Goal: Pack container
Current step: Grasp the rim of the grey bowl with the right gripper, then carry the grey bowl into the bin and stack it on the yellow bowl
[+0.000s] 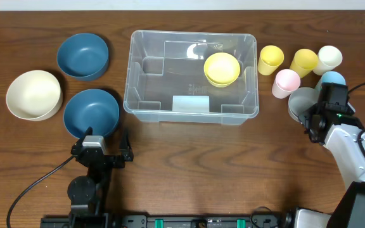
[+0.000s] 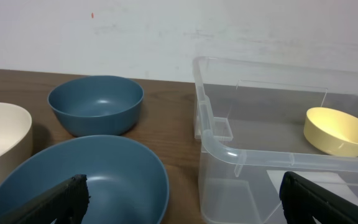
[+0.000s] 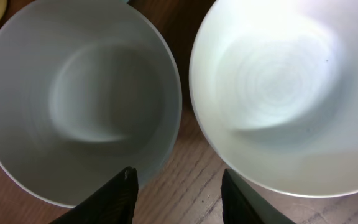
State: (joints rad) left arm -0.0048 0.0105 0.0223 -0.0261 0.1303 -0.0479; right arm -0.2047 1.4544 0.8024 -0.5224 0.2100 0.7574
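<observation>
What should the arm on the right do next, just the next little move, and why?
Probably shift the right gripper slightly over the grey bowl rim and lower it, so one finger goes inside. Its fingers stand apart above bare wood between that bowl and a paler vessel, gripping nothing, and the container has room beside the yellow bowl.

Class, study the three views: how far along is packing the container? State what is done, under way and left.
Done: a yellow bowl lies in the container. Under way: the right gripper, jaws apart, hovers by the rim of the grey bowl, nothing held. Left: two blue bowls, the cream bowl and the cups stand outside; the left gripper is open.
</observation>
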